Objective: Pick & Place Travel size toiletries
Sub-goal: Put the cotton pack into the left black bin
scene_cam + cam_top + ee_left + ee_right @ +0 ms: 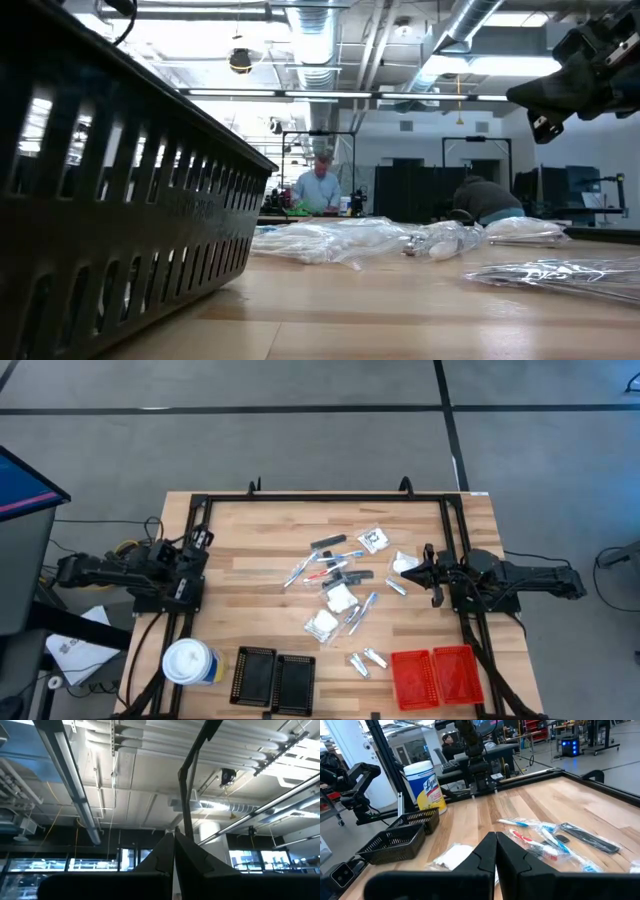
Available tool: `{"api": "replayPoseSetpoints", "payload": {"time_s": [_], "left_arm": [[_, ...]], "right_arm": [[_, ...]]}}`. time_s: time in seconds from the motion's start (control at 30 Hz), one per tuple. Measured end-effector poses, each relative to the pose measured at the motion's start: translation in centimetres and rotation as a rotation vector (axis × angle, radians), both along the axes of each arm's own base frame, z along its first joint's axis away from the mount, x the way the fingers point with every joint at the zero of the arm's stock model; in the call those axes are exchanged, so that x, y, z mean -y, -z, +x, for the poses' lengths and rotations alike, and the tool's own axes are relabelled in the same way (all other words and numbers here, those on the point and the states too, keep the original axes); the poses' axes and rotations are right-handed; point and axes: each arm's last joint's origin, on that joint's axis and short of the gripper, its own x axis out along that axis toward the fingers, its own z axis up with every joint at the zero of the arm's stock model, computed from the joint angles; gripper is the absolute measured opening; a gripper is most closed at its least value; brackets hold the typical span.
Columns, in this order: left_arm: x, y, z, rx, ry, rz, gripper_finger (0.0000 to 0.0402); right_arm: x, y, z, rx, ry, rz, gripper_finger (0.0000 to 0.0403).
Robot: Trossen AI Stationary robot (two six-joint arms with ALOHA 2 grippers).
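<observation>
puffy white packets (341, 598), ribbed trays (273, 680)

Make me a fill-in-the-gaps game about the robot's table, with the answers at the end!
1. The two trays at the table's front right corner are coloured ____.
2. The round canister next to the black trays has a ____ lid.
3. The toiletries lie on the ____, not in any tray.
4. The right gripper has its fingers ____.

Answers: red; white; table; shut
</observation>
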Motion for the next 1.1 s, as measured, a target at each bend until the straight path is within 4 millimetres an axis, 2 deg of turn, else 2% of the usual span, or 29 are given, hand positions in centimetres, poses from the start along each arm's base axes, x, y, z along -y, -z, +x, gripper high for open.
{"api": "replayPoseSetpoints", "payload": {"time_s": [0.2, 0.5, 0.73, 0.97, 1.1], "left_arm": [[-0.1, -0.1, 0.7, -0.024, -0.028, -0.023, 0.0008], [-0.1, -0.5, 0.4, 0.046, -0.082, 0.006, 0.0008], [-0.2, -1.2, 0.9, 0.043, -0.115, 0.025, 0.0008], [0.7, -3.3, 4.3, -0.047, 0.009, 0.03, 0.0008], [1.6, -4.8, 7.3, -0.107, 0.087, 0.005, 0.0008]], "right_arm": [[0.0, -1.5, 0.0, 0.159, 0.002, 0.156, 0.0], [0.0, -2.7, -0.2, 0.289, -0.013, 0.182, 0.0], [0.0, -4.6, -0.9, 0.493, -0.043, 0.268, 0.0], [0.0, -4.6, -0.9, 0.53, -0.044, 0.263, 0.0], [0.3, -4.5, -1.0, 0.579, 0.074, 0.222, 0.0]]}}
